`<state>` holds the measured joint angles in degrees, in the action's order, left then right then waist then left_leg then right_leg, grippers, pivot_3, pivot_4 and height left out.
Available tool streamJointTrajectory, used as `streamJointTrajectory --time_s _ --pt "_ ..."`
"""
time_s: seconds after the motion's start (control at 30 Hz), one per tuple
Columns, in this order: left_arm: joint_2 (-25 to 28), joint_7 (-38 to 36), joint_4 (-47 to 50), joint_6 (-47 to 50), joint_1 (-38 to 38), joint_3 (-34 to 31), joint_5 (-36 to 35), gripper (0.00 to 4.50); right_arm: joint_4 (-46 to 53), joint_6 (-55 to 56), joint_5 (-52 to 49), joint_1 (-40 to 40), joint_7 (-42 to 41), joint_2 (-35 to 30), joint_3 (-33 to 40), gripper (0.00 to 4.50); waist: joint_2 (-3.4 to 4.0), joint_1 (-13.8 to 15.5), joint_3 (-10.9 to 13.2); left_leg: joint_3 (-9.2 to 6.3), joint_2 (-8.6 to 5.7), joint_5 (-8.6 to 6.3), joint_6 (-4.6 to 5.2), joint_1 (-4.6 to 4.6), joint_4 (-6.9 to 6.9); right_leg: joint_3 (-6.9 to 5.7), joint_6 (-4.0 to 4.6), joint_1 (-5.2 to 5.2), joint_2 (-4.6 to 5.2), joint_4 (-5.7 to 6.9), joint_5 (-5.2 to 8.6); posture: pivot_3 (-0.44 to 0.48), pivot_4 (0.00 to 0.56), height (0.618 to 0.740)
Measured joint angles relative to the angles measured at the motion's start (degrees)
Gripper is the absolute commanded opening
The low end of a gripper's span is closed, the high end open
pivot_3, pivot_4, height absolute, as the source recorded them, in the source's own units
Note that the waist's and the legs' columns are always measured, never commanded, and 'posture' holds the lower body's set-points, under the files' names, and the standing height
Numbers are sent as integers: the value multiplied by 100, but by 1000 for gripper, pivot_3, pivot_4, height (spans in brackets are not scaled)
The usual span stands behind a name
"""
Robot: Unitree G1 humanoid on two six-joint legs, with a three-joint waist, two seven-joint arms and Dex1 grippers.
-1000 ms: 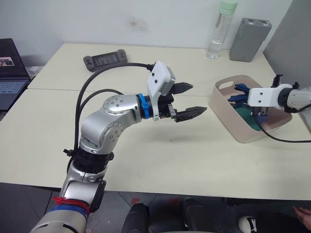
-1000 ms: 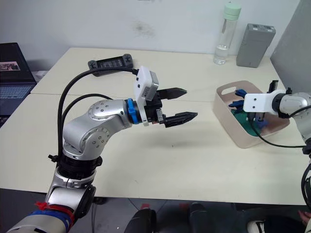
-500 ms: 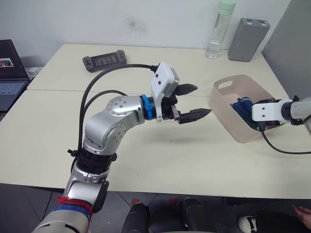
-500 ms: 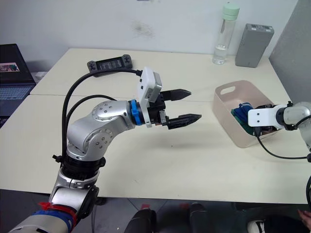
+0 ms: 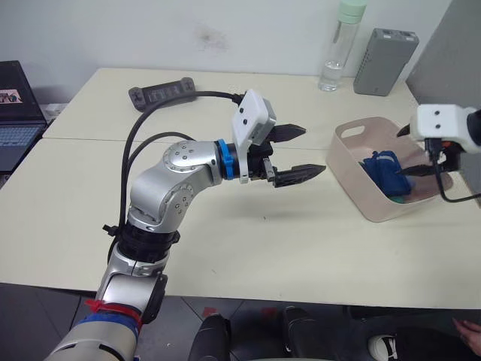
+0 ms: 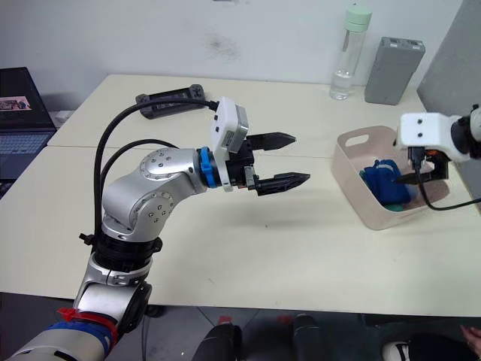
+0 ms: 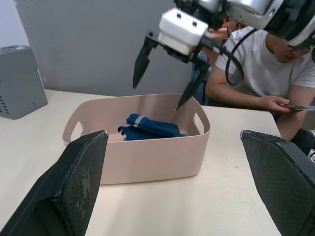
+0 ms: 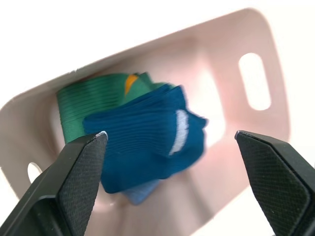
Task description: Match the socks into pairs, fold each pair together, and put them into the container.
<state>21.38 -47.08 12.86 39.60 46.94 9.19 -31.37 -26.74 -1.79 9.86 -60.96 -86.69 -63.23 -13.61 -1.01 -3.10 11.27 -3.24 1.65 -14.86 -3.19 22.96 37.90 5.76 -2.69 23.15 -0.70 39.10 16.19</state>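
Left end effector [image 5: 301, 153] hangs mid-counter with fingers apart and empty, pale pink rectangular plastic tub [image 5: 352, 186] sits on the cream counter [image 5: 301, 241] holding folded dark royal blue socks [image 8: 142, 137] on green socks [image 8: 93, 96] and light blue ones [image 8: 140, 194], right end effector [image 7: 160, 73] spread apart above it, gripping nothing.

tubs: one pink tub [image 5: 359, 192], under the right claw [image 5: 421, 150]
sock bundles: three in the tub, dark blue [image 8: 142, 137] on top, green [image 8: 88, 96] and light blue [image 8: 140, 194] beneath
claws: two, left claw [image 5: 301, 154] apart from the tub
bottles: one [image 5: 340, 45]
grey boxes: one [image 5: 385, 51]
handheld controllers: one [image 5: 161, 92]
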Motion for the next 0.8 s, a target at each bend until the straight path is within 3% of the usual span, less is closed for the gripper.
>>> streamJointTrajectory --time_s 0.1,0.43,0.8 --pt "131 -85 20 -1 32 -14 -7 4500 -247 2 23 -107 182 155 11 3823 0 -8 0 0 1 0 0 0 0 0 0 0 0 0 0 0 150 740" --pt "615 -94 673 147 -327 -507 -330 4500 -1376 892 507 100 1265 511 -86 139 0 -9 0 3 1 1 -1 1 2 1 1 3 3 3 0 0 150 740" --pt "543 299 773 499 -78 -624 -682 4500 -2071 1204 855 288 1730 1132 -335 35 0 -18 0 2 0 1 -2 0 4 0 1 3 2 11 -1 0 150 740"
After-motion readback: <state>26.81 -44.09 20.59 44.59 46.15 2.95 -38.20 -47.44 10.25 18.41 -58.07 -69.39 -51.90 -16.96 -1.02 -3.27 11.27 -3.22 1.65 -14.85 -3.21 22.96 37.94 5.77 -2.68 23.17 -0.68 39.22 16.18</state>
